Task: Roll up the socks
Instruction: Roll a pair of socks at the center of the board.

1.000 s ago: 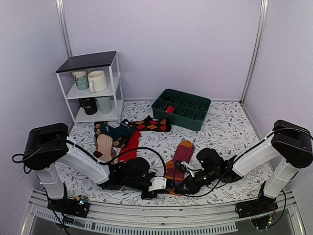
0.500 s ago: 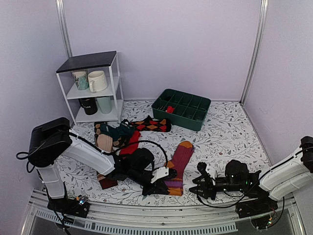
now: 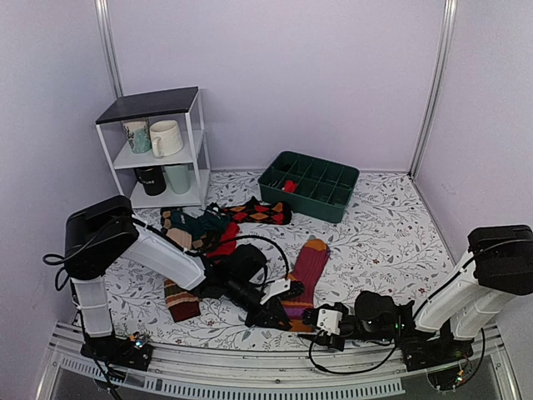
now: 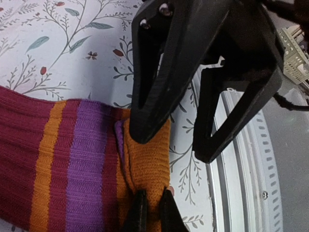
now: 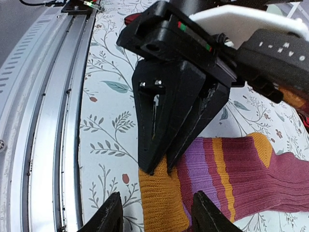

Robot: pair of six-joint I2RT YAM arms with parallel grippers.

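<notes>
The maroon sock (image 3: 306, 271) lies flat on the floral mat, orange toe pointing away from me. Its striped orange cuff (image 4: 147, 164) is at the near end. My left gripper (image 4: 153, 195) is shut on that cuff's edge, pinching a fold of orange knit; from above, the left gripper (image 3: 279, 315) lies low over the mat. My right gripper (image 5: 157, 194) is open, its fingers either side of the orange cuff (image 5: 161, 205), facing the left gripper (image 5: 161, 166). In the top view the right gripper (image 3: 318, 325) is just right of the cuff.
More socks lie left of centre: a brown striped one (image 3: 179, 302), a red one (image 3: 223, 240), a teal and tan heap (image 3: 196, 225) and an argyle one (image 3: 260, 212). A green divided tray (image 3: 310, 185) stands behind, a white shelf (image 3: 158, 150) with mugs at the back left. The metal rail (image 3: 275, 382) runs along the near edge.
My right gripper let go of the sock, opened, swung off to the right, then came back to the cuff. The left gripper kept its pinch and turned in place.
</notes>
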